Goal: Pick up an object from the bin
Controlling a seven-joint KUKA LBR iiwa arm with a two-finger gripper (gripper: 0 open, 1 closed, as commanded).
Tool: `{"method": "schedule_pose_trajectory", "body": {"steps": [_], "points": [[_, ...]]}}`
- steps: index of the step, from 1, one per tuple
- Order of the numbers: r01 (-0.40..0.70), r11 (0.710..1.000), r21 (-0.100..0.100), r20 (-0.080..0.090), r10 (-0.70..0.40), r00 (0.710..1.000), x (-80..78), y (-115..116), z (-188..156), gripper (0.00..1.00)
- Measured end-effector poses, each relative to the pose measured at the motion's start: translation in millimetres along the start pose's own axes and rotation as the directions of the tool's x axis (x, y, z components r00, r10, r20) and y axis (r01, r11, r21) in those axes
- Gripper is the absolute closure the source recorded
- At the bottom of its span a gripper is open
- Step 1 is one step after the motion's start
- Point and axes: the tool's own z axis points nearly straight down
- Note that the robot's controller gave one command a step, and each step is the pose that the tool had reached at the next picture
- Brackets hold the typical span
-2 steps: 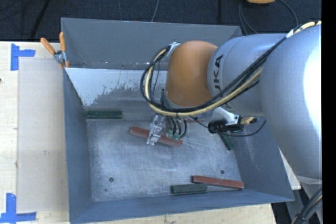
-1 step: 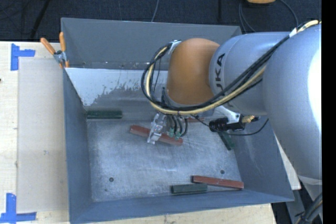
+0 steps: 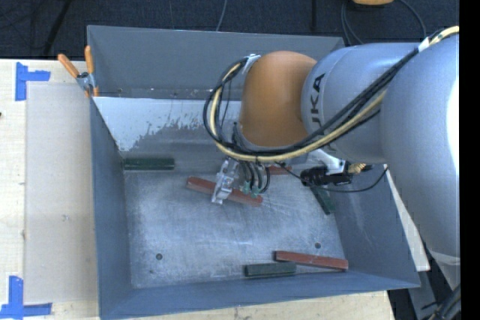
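My gripper (image 3: 223, 189) hangs low in the middle of the bin, its metal fingertips right at a flat reddish-brown bar (image 3: 202, 186) lying on the floor. The bar runs from left to lower right and passes under the fingers. Whether the fingers close on it is hidden by the wrist above. A dark green bar (image 3: 322, 200) lies just right of the gripper, partly under the arm.
A dark green bar (image 3: 148, 163) lies at the left by the back wall. Near the front wall lie another reddish-brown bar (image 3: 311, 260) and a dark green bar (image 3: 269, 270) side by side. The arm with its orange cover and cables covers the bin's right.
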Motion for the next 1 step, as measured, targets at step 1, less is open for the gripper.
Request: {"method": "schedule_pose_trajectory", "body": {"steps": [1], "points": [[0.000,1.000,-0.001,0.001,0.000,1.000,-0.3,0.1,-8.0,1.00]]}}
